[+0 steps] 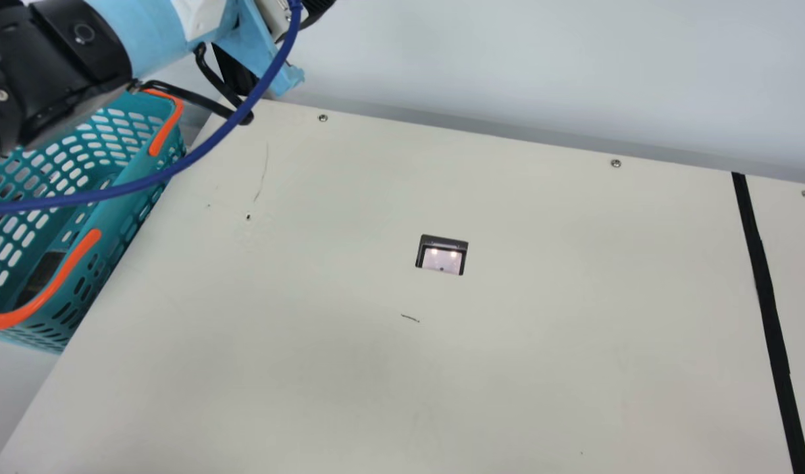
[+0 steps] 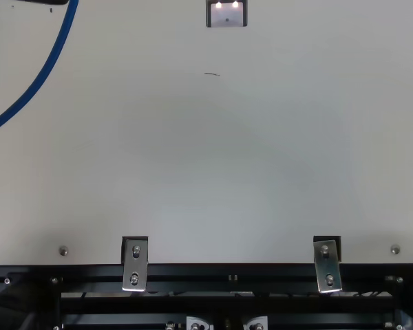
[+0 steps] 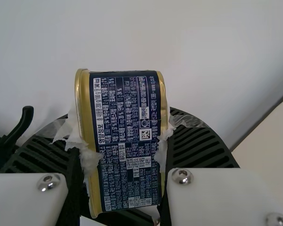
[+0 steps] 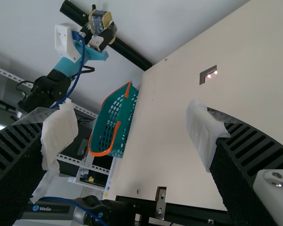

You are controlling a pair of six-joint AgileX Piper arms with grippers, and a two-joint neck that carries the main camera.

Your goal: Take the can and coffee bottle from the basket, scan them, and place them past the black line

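Observation:
At the main view's top edge, beyond the basket, my left gripper (image 1: pixel 313 12) is partly cut off. In the left wrist view my left gripper (image 3: pixel 126 153) is shut on the gold-edged, dark blue can (image 3: pixel 127 136), its small print facing the camera. The right wrist view shows the can (image 4: pixel 100 20) raised in that gripper, past the teal basket (image 4: pixel 114 123). My right gripper (image 4: pixel 132 134) is open, nothing between its padded fingers. A dark shape (image 1: pixel 41 278) lies in the basket (image 1: pixel 135 168); I cannot tell what it is. The scanner window (image 1: pixel 443 257) is lit.
The black line (image 1: pixel 763 270) crosses the table (image 1: pixel 540 329) at the right. Orange handles (image 1: pixel 162 135) stand on the basket's rim beside the table's left edge. A blue cable (image 2: pixel 45 72) hangs over the table's left part. Metal brackets (image 2: pixel 135 265) hold the table's near edge.

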